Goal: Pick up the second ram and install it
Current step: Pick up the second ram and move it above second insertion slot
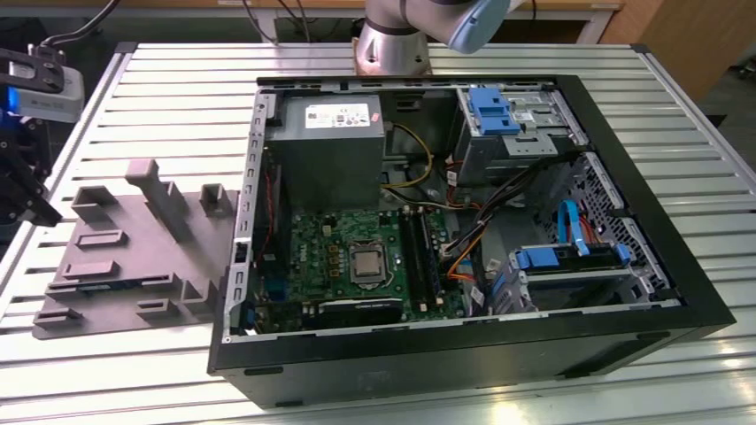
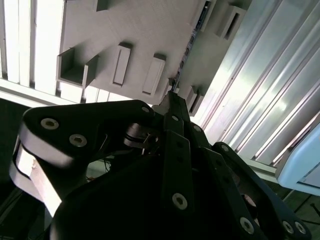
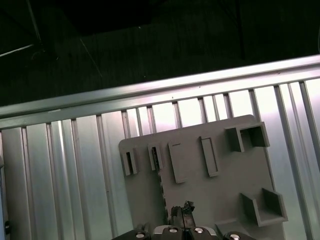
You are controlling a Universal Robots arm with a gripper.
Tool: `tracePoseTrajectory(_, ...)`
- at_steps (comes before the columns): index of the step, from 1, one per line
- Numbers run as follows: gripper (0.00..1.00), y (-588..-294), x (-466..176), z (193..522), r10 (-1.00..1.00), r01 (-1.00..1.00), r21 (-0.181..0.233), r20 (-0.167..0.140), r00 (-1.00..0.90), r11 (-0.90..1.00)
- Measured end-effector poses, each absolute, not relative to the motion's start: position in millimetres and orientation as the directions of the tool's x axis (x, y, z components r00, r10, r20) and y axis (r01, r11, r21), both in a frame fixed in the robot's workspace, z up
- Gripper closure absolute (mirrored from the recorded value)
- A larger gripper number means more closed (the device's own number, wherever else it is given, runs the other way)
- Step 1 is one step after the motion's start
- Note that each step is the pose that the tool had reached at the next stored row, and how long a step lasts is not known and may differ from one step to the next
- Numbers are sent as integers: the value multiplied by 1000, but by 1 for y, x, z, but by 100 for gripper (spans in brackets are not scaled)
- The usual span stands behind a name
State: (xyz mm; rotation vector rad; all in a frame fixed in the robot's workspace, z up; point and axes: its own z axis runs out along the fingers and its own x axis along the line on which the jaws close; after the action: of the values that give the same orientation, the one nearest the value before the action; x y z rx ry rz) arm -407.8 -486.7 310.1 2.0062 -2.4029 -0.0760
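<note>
The second ram stands on edge as a thin dark strip in the grey holder tray, at the exterior view's left. In the first wrist view the ram is a narrow dark line on the tray. It is a dark edge in the second wrist view too. My gripper hangs over the table's edge, left of the tray in the exterior view. Its fingertips meet with nothing between them, a little short of the ram. My gripper is shut.
An open computer case lies on the slatted metal table, with a green motherboard and dark memory slots inside. Upright grey blocks rise from the tray. The arm's base stands behind the case.
</note>
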Motion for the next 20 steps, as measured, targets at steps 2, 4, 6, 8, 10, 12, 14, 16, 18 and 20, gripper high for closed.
tracePoseTrajectory(2, 89, -487, -408, 309, -984, -983, 44, -23, -179, 178)
tracePoseTrajectory(4, 89, -487, -408, 308, -984, -983, 44, -23, -179, 178)
tracePoseTrajectory(6, 89, -487, -408, 307, -984, -983, 44, -23, -179, 177)
tracePoseTrajectory(8, 89, -487, -408, 306, -984, -983, 44, -23, -178, 177)
tracePoseTrajectory(10, 89, -487, -408, 305, -984, -983, 44, -23, -178, 177)
tracePoseTrajectory(12, 89, -487, -408, 305, -984, -983, 44, -23, -178, 177)
tracePoseTrajectory(14, 89, -487, -408, 304, -984, -983, 44, -23, -178, 177)
tracePoseTrajectory(16, 89, -487, -408, 303, -984, -983, 44, -23, -178, 177)
tracePoseTrajectory(18, 89, -487, -408, 301, -984, -983, 44, -23, -178, 177)
tracePoseTrajectory(20, 89, -487, -408, 300, -984, -983, 44, -23, -178, 176)
